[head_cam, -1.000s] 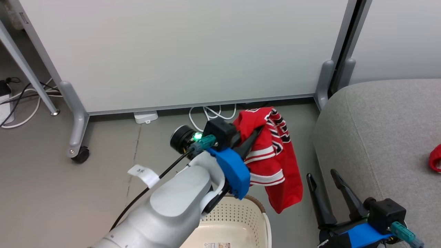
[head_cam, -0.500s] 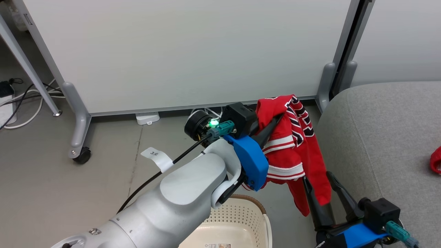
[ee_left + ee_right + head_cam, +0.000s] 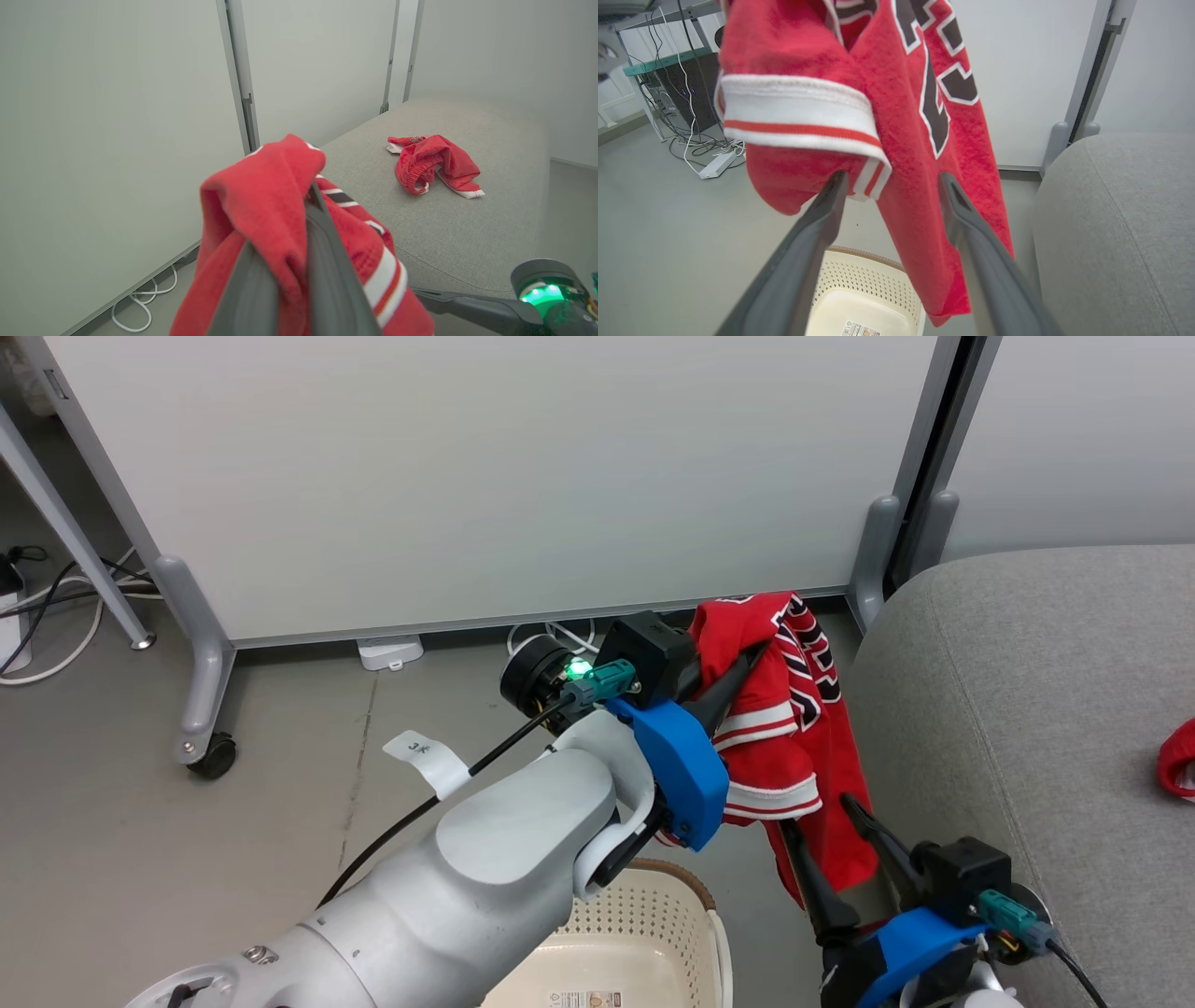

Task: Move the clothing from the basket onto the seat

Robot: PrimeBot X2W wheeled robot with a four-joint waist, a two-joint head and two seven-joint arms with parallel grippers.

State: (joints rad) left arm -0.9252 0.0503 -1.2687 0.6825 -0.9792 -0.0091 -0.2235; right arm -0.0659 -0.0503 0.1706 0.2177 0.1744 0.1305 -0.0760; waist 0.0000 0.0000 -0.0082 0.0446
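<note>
While the head view shows the left gripper (image 3: 752, 658) pinching the striped jersey (image 3: 794, 747) aloft between basket (image 3: 695, 896) and seat (image 3: 1027, 709), the right gripper (image 3: 817, 814) stands spread at its lower hem.

Left wrist view: jaws pressed together on the jersey (image 3: 261, 196); a crumpled red garment (image 3: 432, 161) lies on the seat (image 3: 467, 224).

Right wrist view: jaws spread either side of the hanging jersey (image 3: 901, 116), above the basket (image 3: 868, 280).

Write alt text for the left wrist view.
The left gripper is shut on a red jersey with white stripe trim, held up before a light grey seat. A second red garment lies crumpled on the seat; white partition panels stand behind.
</note>
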